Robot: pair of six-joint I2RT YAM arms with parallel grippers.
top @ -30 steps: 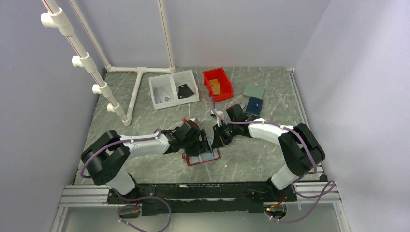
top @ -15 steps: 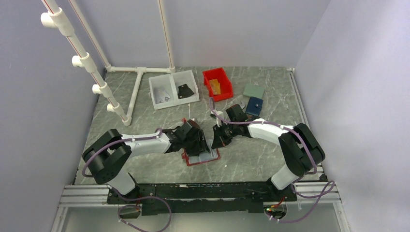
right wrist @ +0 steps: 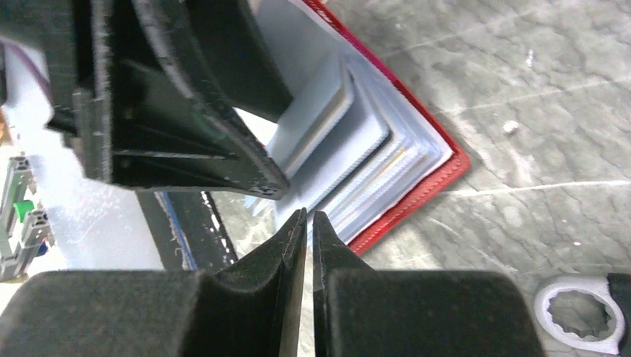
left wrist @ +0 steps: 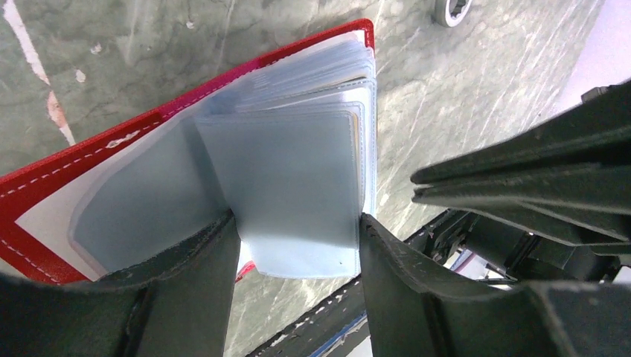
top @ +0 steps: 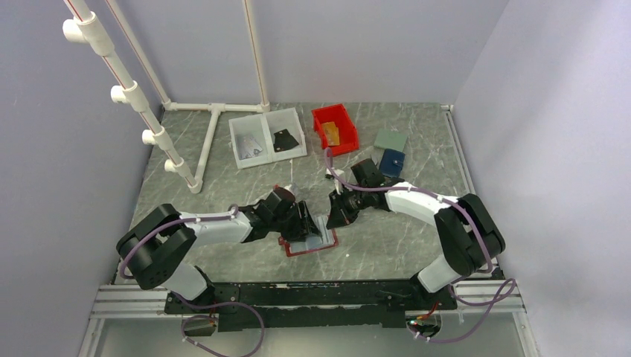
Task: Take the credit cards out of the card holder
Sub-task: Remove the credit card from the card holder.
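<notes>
one card holder (top: 312, 244), open, seemingly lengthwise left-right

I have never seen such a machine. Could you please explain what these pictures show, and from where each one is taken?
These are two robot arms bolted to a table. One picture looks down from above; the other two come from cameras on each wrist. The left gripper pinches the pale sleeves of the open red card holder from both sides. The right gripper is almost closed beside the sleeves, holding nothing visible. Farther back lie a white tray, a red bin and a blue wallet.
</notes>
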